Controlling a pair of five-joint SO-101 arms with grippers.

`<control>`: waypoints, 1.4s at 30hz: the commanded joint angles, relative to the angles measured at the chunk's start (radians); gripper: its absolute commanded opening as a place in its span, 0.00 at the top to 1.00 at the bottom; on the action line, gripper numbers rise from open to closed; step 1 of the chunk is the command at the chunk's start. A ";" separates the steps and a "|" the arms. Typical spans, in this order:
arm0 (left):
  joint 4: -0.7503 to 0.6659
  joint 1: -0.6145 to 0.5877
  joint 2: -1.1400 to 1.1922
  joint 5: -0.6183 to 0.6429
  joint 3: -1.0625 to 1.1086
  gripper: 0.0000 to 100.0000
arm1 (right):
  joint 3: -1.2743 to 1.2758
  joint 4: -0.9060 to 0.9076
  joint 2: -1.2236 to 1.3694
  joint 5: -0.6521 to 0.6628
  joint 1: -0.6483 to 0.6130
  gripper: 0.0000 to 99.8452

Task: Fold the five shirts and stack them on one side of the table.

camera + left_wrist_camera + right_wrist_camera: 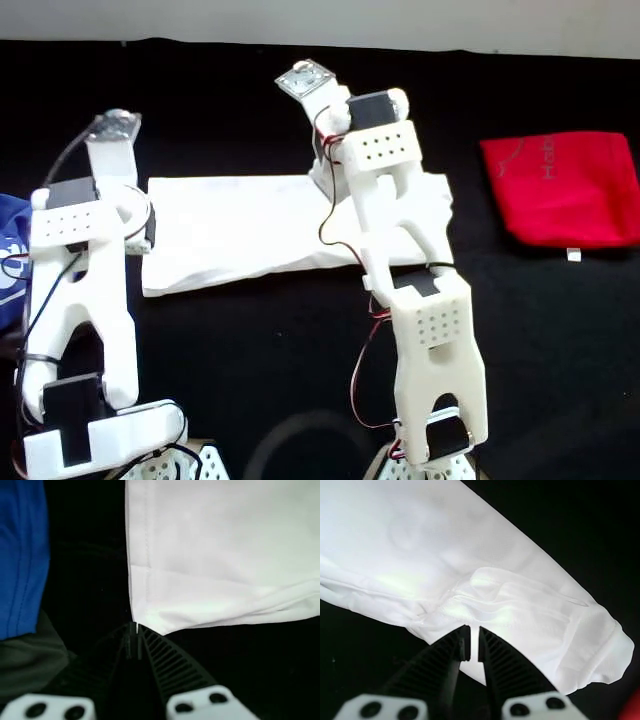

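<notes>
Left gripper (134, 632): jaws closed, empty, just above the left-end corner of the white shirt (240, 230)
Right gripper (472, 642): jaws nearly shut, empty above its bunched edge; probably for a joint fold
White shirt: half-folded, mid-table (250, 340)
Red shirt (565, 190): folded, aside right

Left arm (78, 290): white plastic links, black servos (70, 192), black cable (65, 155) at 11 o'clock.
Right arm (432, 325): white perforated shells, red-and-black leads (353, 385) looping at 9 o'clock.
Left gripper (134, 627): black ribbed fingers (167, 657), white screw-holed mounts (200, 705).
Right gripper (474, 632): identical.
</notes>
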 commanded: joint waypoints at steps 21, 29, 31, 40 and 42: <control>0.247 -0.013 0.883 0.095 -0.806 0.84 | 0.860 0.008 -1.061 0.011 0.117 0.90; 0.428 -0.018 0.937 0.097 -1.023 0.84 | 0.970 0.007 -1.135 0.011 0.182 0.90; 0.514 -0.015 0.938 0.097 -1.116 0.84 | 0.980 0.007 -1.135 0.011 0.180 0.90; 0.589 -0.005 0.969 0.097 -1.185 0.83 | 0.980 0.007 -1.135 0.011 0.179 0.90; 0.566 -0.004 1.012 0.097 -1.181 0.82 | 0.981 0.007 -1.135 0.011 0.179 0.90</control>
